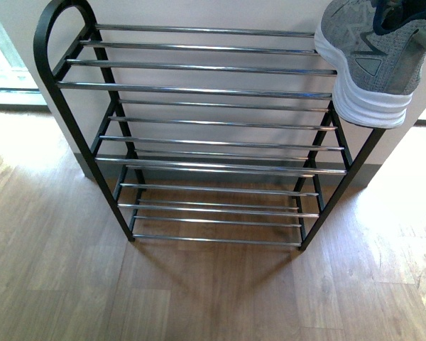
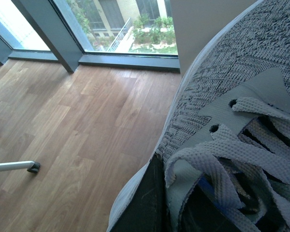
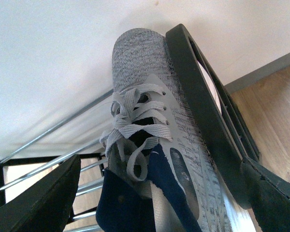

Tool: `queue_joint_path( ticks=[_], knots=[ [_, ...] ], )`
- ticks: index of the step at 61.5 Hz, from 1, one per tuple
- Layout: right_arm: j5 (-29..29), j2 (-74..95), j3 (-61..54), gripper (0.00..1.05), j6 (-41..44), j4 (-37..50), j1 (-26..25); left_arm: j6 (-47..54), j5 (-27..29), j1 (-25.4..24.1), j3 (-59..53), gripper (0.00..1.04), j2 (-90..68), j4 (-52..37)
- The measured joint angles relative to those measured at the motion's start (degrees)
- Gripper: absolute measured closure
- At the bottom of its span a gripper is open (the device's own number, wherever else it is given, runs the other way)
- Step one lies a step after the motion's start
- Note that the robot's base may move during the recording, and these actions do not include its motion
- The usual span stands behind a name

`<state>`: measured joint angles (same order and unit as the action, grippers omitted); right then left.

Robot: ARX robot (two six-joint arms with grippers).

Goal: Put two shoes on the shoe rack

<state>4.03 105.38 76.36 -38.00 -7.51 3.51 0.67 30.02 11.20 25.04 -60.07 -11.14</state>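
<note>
Right fingers spread wide, gripping nothing. Racked shoe lies between them, toe pointing away toward wall. Rack end loop sits between shoe and one finger. Front view: shoe on top tier at rack's right end.

Left fingers: one seen, pressed at collar of held shoe, other hidden. Floor well below.
</note>
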Motion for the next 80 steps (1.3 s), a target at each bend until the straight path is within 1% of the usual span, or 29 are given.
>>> queue_joint_path(
  ticks=[1, 3, 4, 6, 7, 8, 9, 11, 12, 13, 14, 15, 16, 20, 23, 25, 27, 29, 33, 35, 40, 51, 68, 73, 80],
  knots=[
    [-0.59, 0.0, -0.42, 0.1, 0.35, 1.07, 0.04, 0.0, 0.0, 0.0, 0.0, 1.03, 0.0, 0.0],
    [-3.28, -0.17, -3.39, 0.15, 4.42, 8.76, 0.13, 0.0, 0.0, 0.0, 0.0, 1.03, 0.0, 0.0],
    [-5.01, -0.68, -5.88, 0.18, 7.45, 15.17, 0.13, 0.0, 0.0, 0.0, 0.0, 1.03, 0.0, 0.0],
    [-6.32, -1.16, -8.55, 0.21, 9.86, 21.46, 0.13, 0.0, 0.0, 0.0, 0.0, 1.03, 0.0, 0.0],
    [-6.88, -1.77, -11.41, 0.25, 13.16, 27.32, 0.13, 0.0, 0.0, 0.0, 0.0, 1.03, 0.0, 0.0],
    [-6.88, -2.14, -12.83, 0.27, 14.8, 30.1, 0.11, 0.0, 0.0, 0.0, 0.0, 1.03, 0.0, 0.0],
    [-6.99, -2.89, -15.78, 0.3, 18.03, 35.28, 0.09, 0.0, -0.02, 0.0, 0.0, 1.03, 0.0, 0.0],
    [-7.08, -3.78, -18.64, 0.34, 21.05, 40.0, 0.04, 0.0, -0.02, 0.0, 0.0, 1.03, 0.0, 0.0],
    [-7.06, -4.76, -21.38, 0.37, 23.82, 44.09, 0.02, 0.0, 0.0, 0.0, 0.0, 1.03, 0.0, 0.0],
    [-7.06, -5.27, -22.69, 0.39, 25.7, 46.03, -0.04, 0.0, 0.0, 0.0, 0.0, 1.03, 0.0, 0.0],
    [-6.99, -6.58, -25.57, 0.43, 28.17, 50.12, -0.15, -0.02, 0.0, 0.0, 0.0, 1.03, 0.0, 0.0],
    [-7.02, -6.86, -26.16, 0.44, 28.65, 50.93, -0.17, 0.0, 0.0, 0.0, 0.0, 1.03, 0.0, 0.0],
    [-7.02, -8.83, -29.66, 0.5, 30.84, 55.32, -0.28, 0.0, 0.0, 0.0, 0.0, 1.03, 0.0, 0.0],
    [-6.78, -13.31, -36.15, 0.64, 34.53, 60.5, -0.61, 0.0, 0.0, 0.0, 0.0, 1.03, 0.0, 0.0],
    [-6.54, -16.31, -40.72, 0.76, 35.89, 62.2, -0.92, 0.0, -0.02, 0.0, 0.0, 1.03, 0.0, 0.0],
    [-6.29, -17.44, -42.71, 0.81, 36.2, 62.71, -1.14, 0.0, 0.0, 0.0, 0.0, 1.03, 0.0, 0.0],
    [-4.76, -18.49, -44.65, 0.86, 36.46, 63.1, -1.92, 0.0, 0.0, 0.0, 0.0, 1.03, 0.0, 0.0],
    [-4.17, -19.12, -45.9, 0.9, 36.65, 63.34, -2.25, 0.0, 0.0, 0.0, 0.0, 1.03, 0.0, 0.0],
    [-4.13, -21.2, -49.35, 1.0, 37.0, 63.91, -2.95, -0.02, 0.0, 0.0, 0.0, 1.03, 0.0, 0.0],
    [-4.2, -22.34, -50.88, 1.03, 37.33, 64.19, -3.28, 0.0, 0.0, 0.0, 0.0, 1.03, 0.0, 0.0],
    [-4.13, -27.17, -55.98, 1.03, 37.51, 64.83, -3.52, 0.0, -0.02, 0.0, 0.0, 1.03, 0.0, 0.0],
    [-4.02, -32.87, -61.51, 1.03, 37.62, 64.65, -3.52, -0.02, 0.0, 0.0, 0.0, 1.03, 0.0, 0.0],
    [-4.02, -42.95, -68.08, 1.03, 37.64, 60.94, -3.52, 0.0, 0.0, 0.0, 0.0, 1.03, 0.0, 0.0],
    [-4.11, -43.78, -70.79, 1.03, 37.64, 63.52, -3.52, 0.0, 0.0, 0.0, 0.0, 1.03, 0.0, 0.0],
    [-4.0, -47.52, -72.98, 1.03, 37.66, 60.65, -3.52, -0.02, -0.02, 0.0, 0.0, 1.03, 0.0, 0.0]
  ],
)
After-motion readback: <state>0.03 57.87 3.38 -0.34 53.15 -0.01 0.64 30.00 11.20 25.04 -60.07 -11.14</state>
